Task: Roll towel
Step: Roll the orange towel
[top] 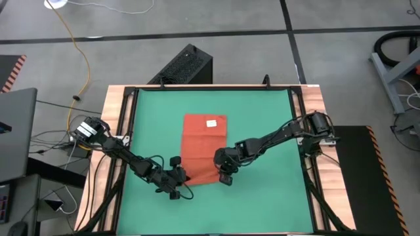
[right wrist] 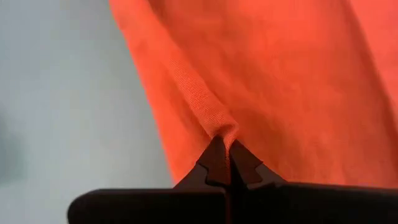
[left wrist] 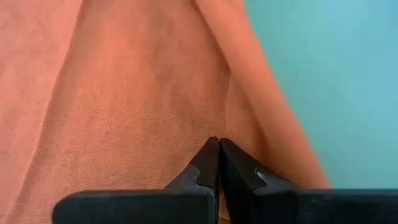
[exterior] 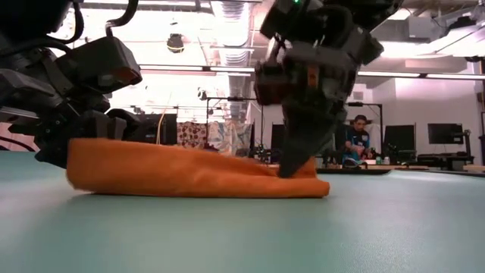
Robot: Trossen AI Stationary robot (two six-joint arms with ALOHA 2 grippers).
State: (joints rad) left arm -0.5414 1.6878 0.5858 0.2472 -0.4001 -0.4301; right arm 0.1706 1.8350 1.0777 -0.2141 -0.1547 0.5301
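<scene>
The towel lies on the green mat near the middle of the table, its white tag near the far edge. The left pincer is shut empty at the towel's near left corner; the right pincer is clamped on the near right corner. Both wrist views show fingertips pressed together, with cloth pinched between them only in the right one. In the low view the near edge is bunched and raised slightly off the mat.

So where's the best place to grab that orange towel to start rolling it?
By the two corners of the near short edge of the towel, coming from the mat's front. It lies flat lengthwise; the right pincer already pinches there.
</scene>
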